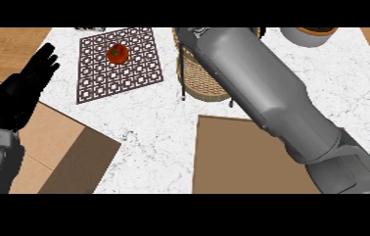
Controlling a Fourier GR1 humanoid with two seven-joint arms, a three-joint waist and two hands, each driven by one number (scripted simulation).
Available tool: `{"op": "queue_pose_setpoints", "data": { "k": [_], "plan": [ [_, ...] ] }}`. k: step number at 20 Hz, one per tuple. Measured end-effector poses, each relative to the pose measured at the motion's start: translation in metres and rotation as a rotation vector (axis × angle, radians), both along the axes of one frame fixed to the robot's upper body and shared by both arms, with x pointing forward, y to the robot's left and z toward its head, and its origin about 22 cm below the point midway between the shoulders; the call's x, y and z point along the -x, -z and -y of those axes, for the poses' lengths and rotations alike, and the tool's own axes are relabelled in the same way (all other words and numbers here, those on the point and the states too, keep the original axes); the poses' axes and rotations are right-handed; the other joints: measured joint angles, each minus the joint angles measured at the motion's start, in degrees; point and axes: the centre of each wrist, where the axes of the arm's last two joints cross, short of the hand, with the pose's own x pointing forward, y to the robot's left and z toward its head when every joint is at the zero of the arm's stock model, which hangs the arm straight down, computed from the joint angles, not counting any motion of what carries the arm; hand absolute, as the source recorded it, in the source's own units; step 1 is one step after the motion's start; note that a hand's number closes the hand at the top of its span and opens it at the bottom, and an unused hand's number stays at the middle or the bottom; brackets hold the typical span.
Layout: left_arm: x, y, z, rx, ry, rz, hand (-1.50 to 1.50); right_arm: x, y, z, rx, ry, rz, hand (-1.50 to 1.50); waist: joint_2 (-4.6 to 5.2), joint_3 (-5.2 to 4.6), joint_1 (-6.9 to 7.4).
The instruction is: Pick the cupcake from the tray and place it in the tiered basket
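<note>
No cupcake shows anywhere in the head view. A wicker tiered basket (196,78) stands at the back centre, largely covered by my right forearm (267,88), which stretches over it to the picture's top edge. The right hand itself is cut off there and does not show. A flat brown tray (231,156) lies in front of the basket, bare where I can see it, its right part under the forearm. My left hand (25,90) rests at the left edge, open, fingers up.
A dark patterned mat (119,66) lies at the back left with a red tomato (118,54) on it. A grey pot (311,35) stands at the back right. Brown boards (69,152) lie at the front left on the white marble counter (151,127).
</note>
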Motion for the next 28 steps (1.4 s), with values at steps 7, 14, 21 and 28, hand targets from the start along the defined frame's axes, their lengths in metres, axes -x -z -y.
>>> {"op": "queue_pose_setpoints", "data": {
  "k": [7, 14, 21, 28],
  "plan": [
    [0.003, 0.001, -0.003, -0.002, -0.010, 0.008, 0.00, -0.012, -0.019, 0.001, 0.148, 0.000, -0.072, 1.50, -0.03, 0.06, -0.52],
    [0.006, 0.002, -0.007, 0.008, -0.007, 0.012, 0.00, -0.024, -0.020, 0.006, 0.206, 0.009, -0.196, 1.50, 0.07, 0.24, -0.91],
    [0.009, 0.002, -0.009, 0.003, -0.019, 0.011, 0.00, -0.041, -0.002, 0.023, 0.100, 0.144, -0.457, -1.50, 0.10, 0.28, -1.40],
    [0.012, 0.006, -0.012, 0.003, -0.025, 0.018, 0.00, -0.046, -0.003, 0.029, -0.042, 0.200, -0.475, -1.50, -0.20, 0.38, -1.96]
  ]
}}
